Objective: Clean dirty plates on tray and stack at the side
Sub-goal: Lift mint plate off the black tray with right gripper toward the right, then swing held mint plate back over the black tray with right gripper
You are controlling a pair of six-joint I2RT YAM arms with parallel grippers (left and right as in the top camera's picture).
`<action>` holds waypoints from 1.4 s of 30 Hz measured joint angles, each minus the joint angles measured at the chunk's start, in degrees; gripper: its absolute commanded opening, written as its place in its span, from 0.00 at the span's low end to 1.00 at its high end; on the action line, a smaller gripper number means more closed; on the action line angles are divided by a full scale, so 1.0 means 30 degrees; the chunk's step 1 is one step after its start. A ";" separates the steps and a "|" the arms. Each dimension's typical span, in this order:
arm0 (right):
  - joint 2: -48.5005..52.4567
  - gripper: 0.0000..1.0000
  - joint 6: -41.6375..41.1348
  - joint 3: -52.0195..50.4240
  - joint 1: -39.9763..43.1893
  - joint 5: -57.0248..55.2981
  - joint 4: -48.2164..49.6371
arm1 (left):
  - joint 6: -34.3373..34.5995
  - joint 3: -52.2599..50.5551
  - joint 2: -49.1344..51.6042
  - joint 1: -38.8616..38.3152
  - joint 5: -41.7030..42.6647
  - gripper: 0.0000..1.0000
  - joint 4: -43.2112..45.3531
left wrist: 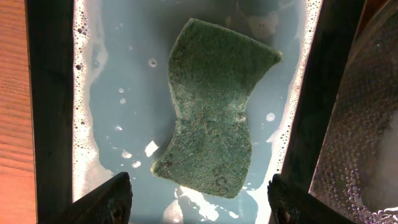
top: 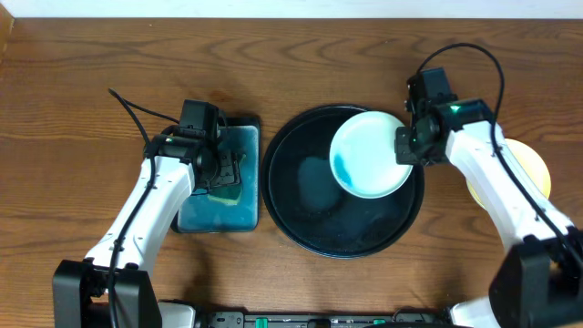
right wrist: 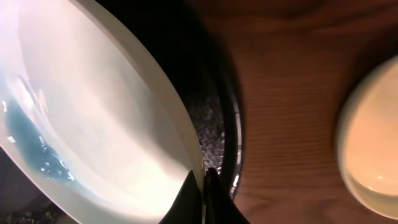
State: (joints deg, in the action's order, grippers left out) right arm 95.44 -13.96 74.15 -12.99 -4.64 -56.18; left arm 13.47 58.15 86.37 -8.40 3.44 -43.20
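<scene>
A pale mint plate (top: 369, 153) with a dark teal smear on its left side sits over the far right part of the round black tray (top: 310, 214). The plate's right edge reaches the tray's raised rim. The right jaws are pinched shut on that right edge, thin tips together on the rim, as the right wrist view shows close up. The right arm (top: 496, 187) reaches in from the near right corner. The plate is held a little above the tray.

The tray's bare surface is glossy and wet, with fine droplets near its rim. A pale yellow plate (top: 536, 164) lies on the wooden tabletop (top: 82, 82), to the right of the tray and apart from it. The right arm partly hides it from above.

Just beside the tray on the left stands a rectangular black basin (top: 253, 173) of blue-green, soapy water. A green sponge (left wrist: 214, 106) lies in it, waisted in the middle, with foam along the basin walls. The left arm (top: 150, 205) reaches over the basin. The left jaws are spread wide with one dark tip on each side of the sponge's near end, and they grip nothing.
</scene>
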 measured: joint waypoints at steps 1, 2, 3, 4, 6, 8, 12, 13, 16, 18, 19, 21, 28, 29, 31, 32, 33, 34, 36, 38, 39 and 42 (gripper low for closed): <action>-0.0386 0.01 0.0000 0.0000 0.0000 -0.0233 0.0029 | 0.0000 0.0000 0.0000 0.0000 0.0000 0.71 0.0000; -0.0648 0.01 0.0000 0.0000 0.0000 -0.0372 0.0066 | 0.0000 0.0000 0.0000 0.0000 0.0000 0.71 0.0000; -0.0940 0.01 0.0000 0.0000 0.0000 -0.0495 0.0102 | 0.0000 0.0000 0.0000 0.0000 0.0000 0.71 0.0000; -0.1158 0.01 0.0007 0.0000 0.0000 -0.0561 0.0138 | 0.0000 0.0000 0.0000 0.0000 0.0000 0.71 0.0000; -0.1530 0.01 0.0007 0.0000 0.0000 -0.0758 0.0204 | 0.0000 0.0000 0.0000 0.0000 0.0000 0.71 0.0000; -0.1829 0.01 0.0007 0.0000 0.0000 -0.1020 0.0204 | 0.0000 0.0000 0.0000 0.0000 0.0000 0.72 0.0000; -0.2237 0.01 0.0044 0.0000 -0.0124 -0.1880 0.0204 | 0.0000 0.0000 0.0000 0.0000 0.0000 0.72 0.0000; -0.2273 0.01 0.0051 0.0000 -0.0146 -0.2018 0.0204 | 0.0000 0.0000 0.0000 0.0000 0.0000 0.72 0.0000; -0.2302 0.01 0.0066 0.0000 -0.0364 -0.2637 0.0211 | 0.0000 0.0000 0.0000 0.0000 0.0000 0.72 0.0000; -0.2302 0.01 0.0066 0.0000 -0.0619 -0.3031 0.0211 | 0.0000 0.0000 0.0000 0.0000 0.0000 0.72 0.0000; -0.2302 0.01 0.0066 0.0000 -0.0750 -0.3198 0.0219 | 0.0000 0.0000 0.0000 0.0000 0.0000 0.72 0.0000; -0.2302 0.01 0.0080 0.0000 -0.0933 -0.3504 0.0226 | 0.0000 0.0000 0.0000 0.0000 0.0000 0.72 0.0000; -0.2302 0.01 0.0138 0.0000 -0.1668 -0.4976 0.0342 | 0.0000 0.0000 0.0000 0.0000 0.0000 0.72 -0.0007; -0.2302 0.01 0.0138 0.0000 -0.1836 -0.5224 0.0393 | 0.0000 0.0000 0.0000 0.0000 0.0000 0.72 -0.0007; -0.2302 0.01 0.0138 0.0000 -0.2339 -0.6076 0.0488 | 0.0000 0.0000 0.0000 0.0000 0.0007 0.72 -0.0007; -0.2302 0.01 0.0131 0.0000 -0.2586 -0.6528 0.0517 | 0.0000 0.0000 0.0000 0.0000 0.0000 0.72 -0.0007; -0.2302 0.01 0.0117 0.0000 -0.2900 -0.7031 0.0525 | 0.0000 0.0000 0.0000 0.0000 0.0000 0.72 -0.0015; -0.2302 0.01 0.0109 0.0000 -0.3191 -0.7614 0.0525 | 0.0000 0.0000 0.0000 0.0000 0.0000 0.72 -0.0007; -0.2302 0.01 0.0015 0.0000 -0.3847 -0.8896 0.0532 | 0.0000 0.0000 0.0000 0.0000 0.0000 0.72 -0.0007; -0.2302 0.01 -0.0087 0.0000 -0.4386 -0.9879 0.0546 | 0.0000 0.0000 0.0000 0.0000 0.0000 0.72 -0.0015; -0.2302 0.01 -0.0109 0.0000 -0.4597 -1.0273 0.0568 | 0.0000 0.0000 0.0000 0.0000 0.0000 0.72 -0.0015; -0.2302 0.01 -0.0189 0.0000 -0.5289 -1.1278 0.0823 | 0.0000 0.0000 0.0000 0.0000 0.0000 0.72 -0.0015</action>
State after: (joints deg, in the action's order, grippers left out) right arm 88.53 -14.52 74.15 -28.86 -38.48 -53.71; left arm 13.47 58.15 86.37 -8.40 3.44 -43.24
